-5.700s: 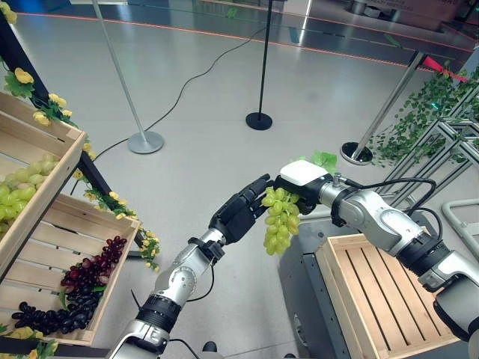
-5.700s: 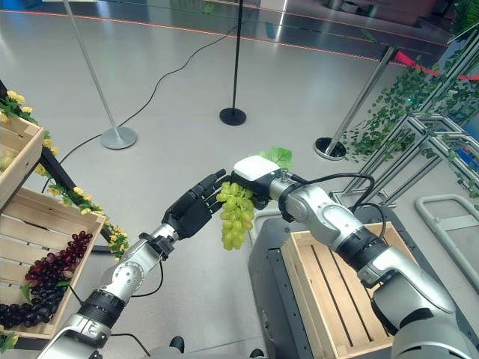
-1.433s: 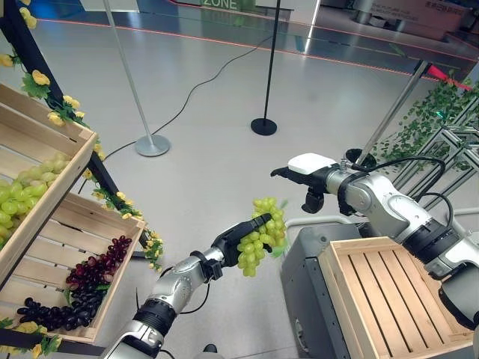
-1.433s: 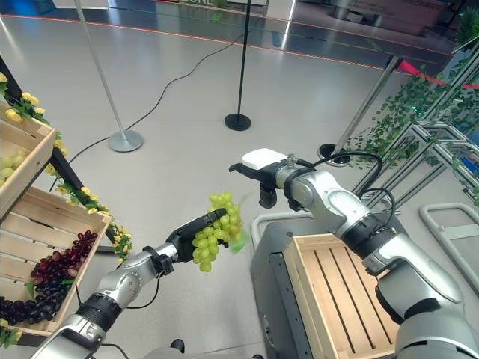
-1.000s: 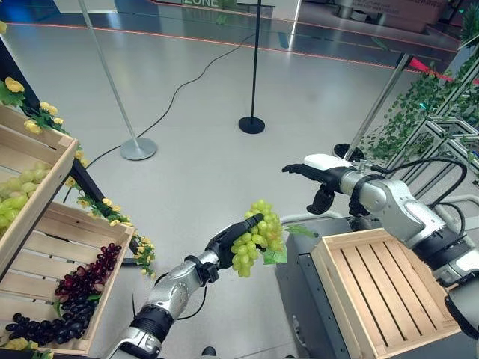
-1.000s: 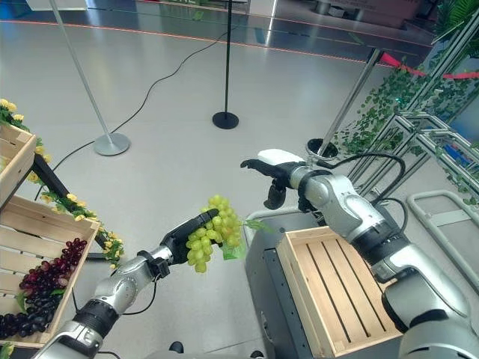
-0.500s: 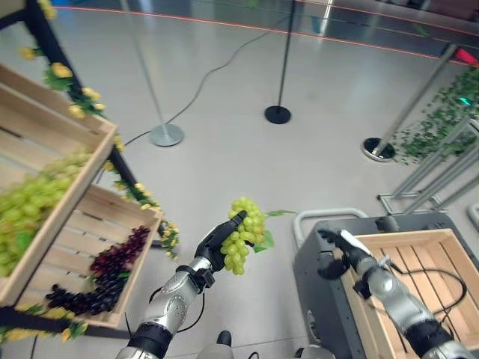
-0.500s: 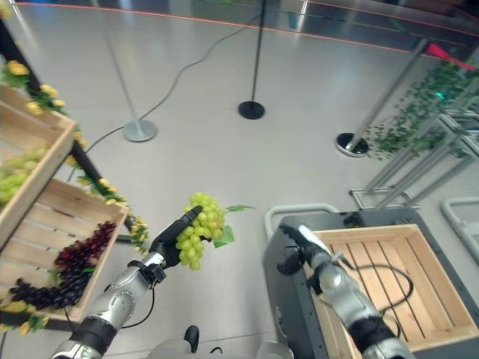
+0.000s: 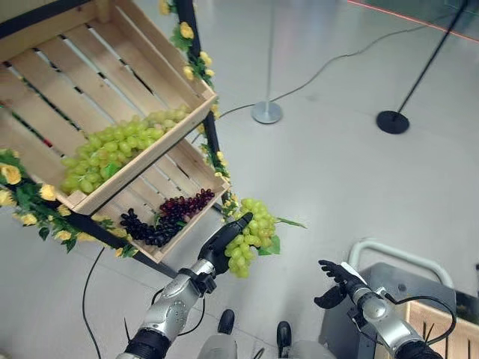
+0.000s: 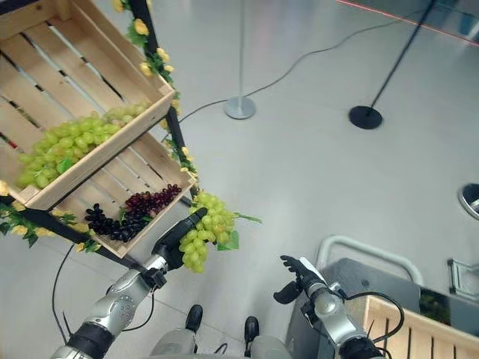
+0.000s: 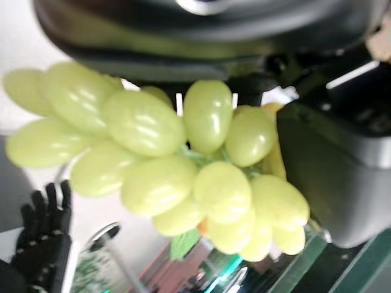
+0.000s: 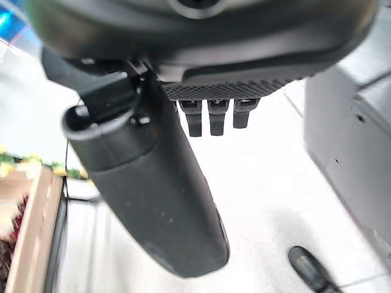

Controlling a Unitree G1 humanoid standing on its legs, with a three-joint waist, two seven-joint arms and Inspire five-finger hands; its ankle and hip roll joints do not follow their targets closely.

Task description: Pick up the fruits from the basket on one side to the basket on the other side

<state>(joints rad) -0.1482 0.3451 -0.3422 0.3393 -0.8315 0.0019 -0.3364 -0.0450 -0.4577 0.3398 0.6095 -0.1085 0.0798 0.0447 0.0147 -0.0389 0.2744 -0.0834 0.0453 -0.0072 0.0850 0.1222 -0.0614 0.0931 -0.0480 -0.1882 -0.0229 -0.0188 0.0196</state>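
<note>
1. Status: my left hand (image 9: 221, 247) has its fingers curled round a bunch of plastic-looking green grapes (image 9: 251, 233) and holds it up in the air, just right of the near corner of the lower slatted wooden crate (image 9: 196, 209). In the left wrist view the grapes (image 11: 177, 165) sit right against the palm, so I'd call that a solid hold.
2. My right hand (image 9: 334, 282) is low on the right with relaxed, spread fingers and nothing in it. It sits just above the grey cart (image 9: 374, 280), next to its white tubular handle (image 9: 389, 248).
3. Done so far, going by what lies where: not much. The upper slatted wooden crate (image 9: 161, 146) on the left rack holds a pile of green grapes (image 9: 112, 149), and the lower one has dark purple and red grapes (image 9: 161, 218). Only a corner of the light wooden box (image 10: 397, 329) on the cart shows, so I can't tell what's in it.
4. Left to do: this bunch isn't in any crate yet, so it needs a drop-off, and plenty of fruit is sitting on the rack.
5. Versus half a second back: the camera has swung hard toward the left rack, which now takes up much more of the picture. My left hand keeps the same hold on the bunch, and my right hand is open as before.
</note>
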